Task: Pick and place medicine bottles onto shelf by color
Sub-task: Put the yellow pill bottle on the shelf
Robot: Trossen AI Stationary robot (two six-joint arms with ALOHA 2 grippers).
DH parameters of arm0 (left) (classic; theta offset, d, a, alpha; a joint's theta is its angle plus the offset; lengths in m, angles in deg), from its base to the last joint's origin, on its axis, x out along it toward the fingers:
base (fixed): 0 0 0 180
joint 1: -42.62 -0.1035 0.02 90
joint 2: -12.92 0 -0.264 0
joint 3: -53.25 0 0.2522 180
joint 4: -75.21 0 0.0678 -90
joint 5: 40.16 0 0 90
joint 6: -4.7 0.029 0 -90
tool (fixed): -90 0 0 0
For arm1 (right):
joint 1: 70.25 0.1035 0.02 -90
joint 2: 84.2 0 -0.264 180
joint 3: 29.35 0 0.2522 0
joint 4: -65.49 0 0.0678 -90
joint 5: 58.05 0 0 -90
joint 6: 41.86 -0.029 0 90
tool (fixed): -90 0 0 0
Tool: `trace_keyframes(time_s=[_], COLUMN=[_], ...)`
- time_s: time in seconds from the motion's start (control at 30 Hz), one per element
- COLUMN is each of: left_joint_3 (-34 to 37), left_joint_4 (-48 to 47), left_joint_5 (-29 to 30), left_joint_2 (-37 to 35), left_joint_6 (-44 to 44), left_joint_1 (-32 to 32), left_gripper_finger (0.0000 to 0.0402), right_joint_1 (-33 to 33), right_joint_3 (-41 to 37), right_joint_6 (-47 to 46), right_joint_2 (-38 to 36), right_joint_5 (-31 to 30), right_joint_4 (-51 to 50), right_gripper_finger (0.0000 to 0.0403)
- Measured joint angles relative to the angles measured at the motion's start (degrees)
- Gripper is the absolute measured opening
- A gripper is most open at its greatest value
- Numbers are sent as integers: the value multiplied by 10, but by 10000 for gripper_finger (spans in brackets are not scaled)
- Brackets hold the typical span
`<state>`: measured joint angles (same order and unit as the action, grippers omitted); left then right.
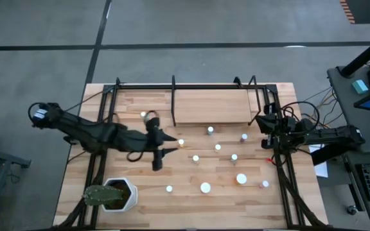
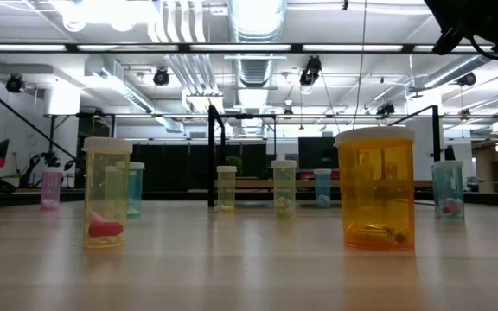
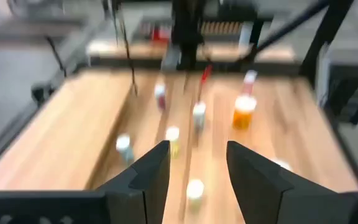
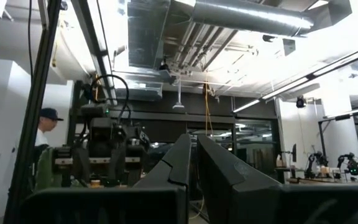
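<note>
Small round clear-plastic medicine bottles [image 1: 218,147] with pale caps scattered upright on butcher-block table [image 1: 191,199], near light-wood shelf [image 1: 211,106]; left claw [image 1: 158,153] parted, empty above them; right claw [image 1: 266,125] clenched, parked; likely light, rigid, slippery, best gripped mid-body.

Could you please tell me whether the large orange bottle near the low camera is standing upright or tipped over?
Upright. The large translucent orange medicine bottle stands on its base on the wooden tabletop, pale cap on top, walls vertical.
</note>
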<state>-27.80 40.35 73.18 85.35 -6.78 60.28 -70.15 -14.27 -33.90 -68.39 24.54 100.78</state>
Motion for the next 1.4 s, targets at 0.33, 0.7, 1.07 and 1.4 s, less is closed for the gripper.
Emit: trace_keyframes(time_s=[0.33, 0.7, 1.07, 1.4], left_joint_3=[-170, -178, -171, -159], left_joint_4=[-299, -315, -271, -250], left_joint_5=[-128, -105, -68, -67], left_joint_2=[163, 286, 337, 338], left_joint_6=[-47, 32, 74, 89], left_joint_1=[-66, -121, -144, -148], left_gripper_finger=[143, 194, 239, 239], right_joint_1=[0, 0, 0, 15], right_joint_3=[0, 0, 38, 97], right_joint_6=[-4, -6, -12, -4], right_joint_2=[0, 1, 71, 172], right_joint_5=[0, 1, 71, 100], right_joint_4=[-7, -12, 21, 25], right_gripper_finger=[18, 18, 18, 18])
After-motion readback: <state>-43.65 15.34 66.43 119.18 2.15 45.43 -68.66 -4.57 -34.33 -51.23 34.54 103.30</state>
